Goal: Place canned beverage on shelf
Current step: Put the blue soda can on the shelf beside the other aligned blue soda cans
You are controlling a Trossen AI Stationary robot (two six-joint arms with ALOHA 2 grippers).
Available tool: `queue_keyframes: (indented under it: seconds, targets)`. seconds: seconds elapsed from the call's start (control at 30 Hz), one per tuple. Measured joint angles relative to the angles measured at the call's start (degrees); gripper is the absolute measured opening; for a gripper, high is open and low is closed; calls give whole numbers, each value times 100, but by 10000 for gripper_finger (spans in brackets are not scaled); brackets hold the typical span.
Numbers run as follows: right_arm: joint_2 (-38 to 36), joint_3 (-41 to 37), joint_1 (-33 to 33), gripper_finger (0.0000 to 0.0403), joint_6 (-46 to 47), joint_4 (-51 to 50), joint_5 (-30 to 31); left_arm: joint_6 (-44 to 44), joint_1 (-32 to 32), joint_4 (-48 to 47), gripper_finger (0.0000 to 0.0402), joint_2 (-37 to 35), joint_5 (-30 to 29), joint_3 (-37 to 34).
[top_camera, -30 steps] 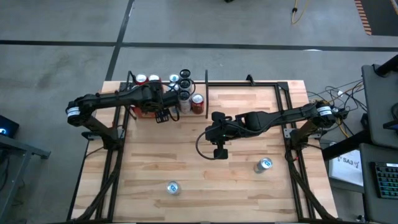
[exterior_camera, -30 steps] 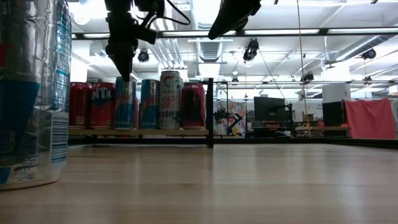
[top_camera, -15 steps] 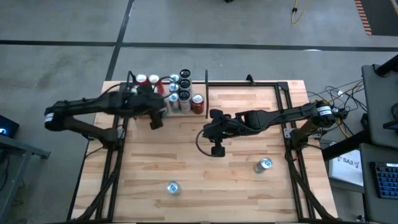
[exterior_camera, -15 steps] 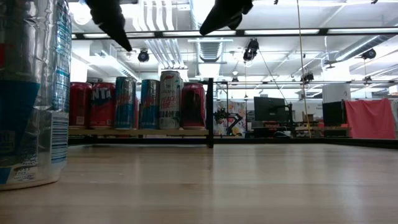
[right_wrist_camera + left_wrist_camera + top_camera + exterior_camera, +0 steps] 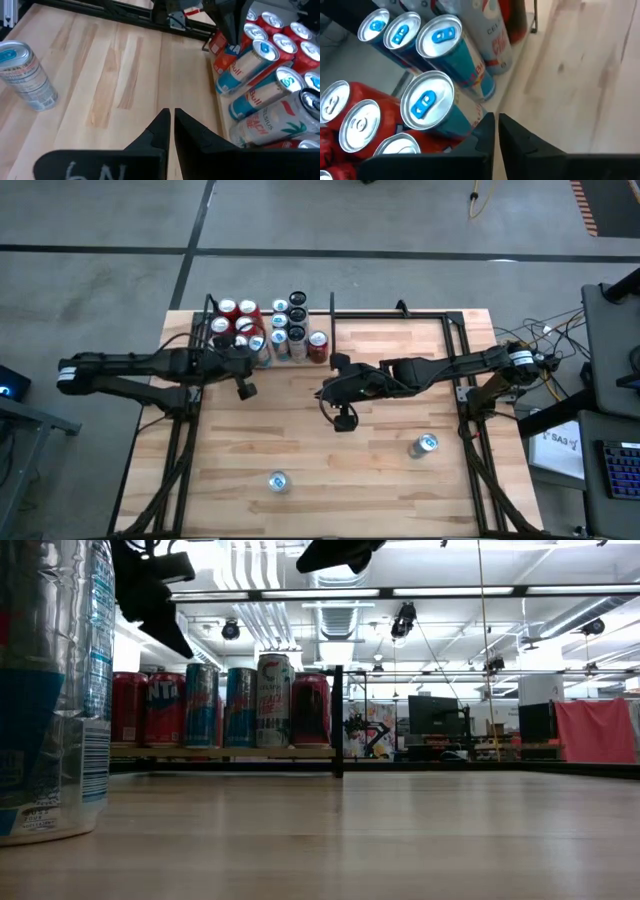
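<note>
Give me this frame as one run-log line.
left hand: shut, empty, beside shelf | right hand: shut, empty, mid-table | cans on shelf: upright | loose cans: near-centre, near-right

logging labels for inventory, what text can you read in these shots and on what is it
"Bull": blue-and-silver can on the shelf, right wrist view.
"BEACH": pale can beside it.
"6N": handwritten on the right gripper body.
"SA3": white paper beside the table.
Red cans' lettering and near can's fine print: too blurred to read.
</note>
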Motion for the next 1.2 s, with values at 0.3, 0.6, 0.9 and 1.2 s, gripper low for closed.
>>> queue_keyframes:
  seconds: [0.3,0.6,0.9,1.2]
  targets:
    - [0,-1,-123,13,-86,16,0,42,50,-19,1,309,-563,123]
    - [0,-1,-275,13,-110,-13,-2,42,257,30,0,724,-586,110]
    - [0,-1,-273,13,-106,-17,-11,198,411,387,0,955,-595,108]
    - [0,-1,-273,13,-42,-21,-11,474,539,795,0,994,-600,108]
